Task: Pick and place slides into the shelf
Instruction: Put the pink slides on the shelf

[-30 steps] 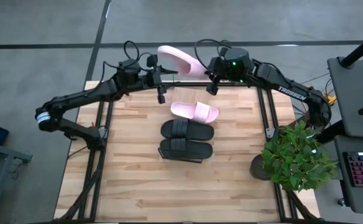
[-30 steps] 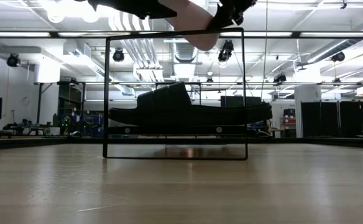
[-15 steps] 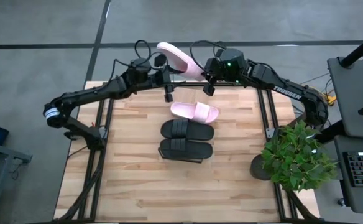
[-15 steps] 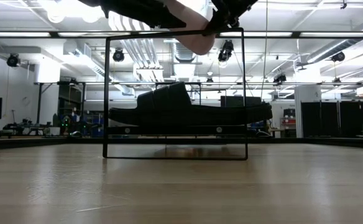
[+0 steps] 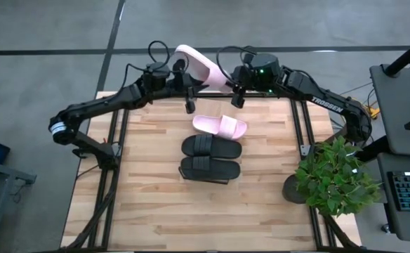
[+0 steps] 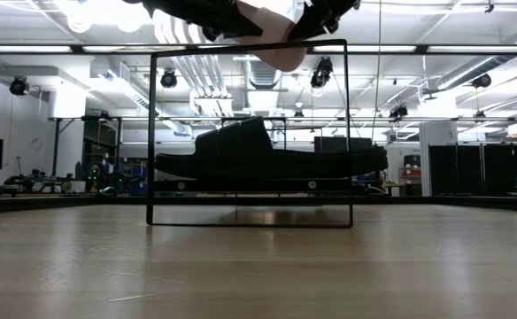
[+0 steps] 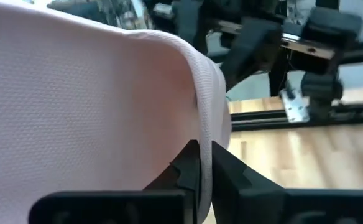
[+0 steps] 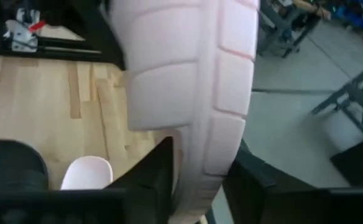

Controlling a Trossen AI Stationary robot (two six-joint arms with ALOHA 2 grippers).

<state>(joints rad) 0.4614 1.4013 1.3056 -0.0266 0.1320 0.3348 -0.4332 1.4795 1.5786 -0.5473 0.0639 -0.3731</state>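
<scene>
While a pale pink slide (image 5: 199, 67) hangs over the surface's far edge, the left pincer (image 5: 188, 76) is clamped on one end and the right pincer (image 5: 230, 81) brackets the other, its hold uncertain. Opposing pulls could drop it. "TROSSEN" marks the right arm (image 5: 326, 103).

High view: we look straight down over whole table (image 5: 156, 211), both arms in frame. Low view: we sit at tabletop level, facing level across wood toward wire shelf (image 6: 250, 133) and room behind. Left wrist view: very close on raised pink slide (image 7: 94, 106), table beyond. Right wrist view: equally close under same slide's ribbed sole. All four views share that slide.
</scene>
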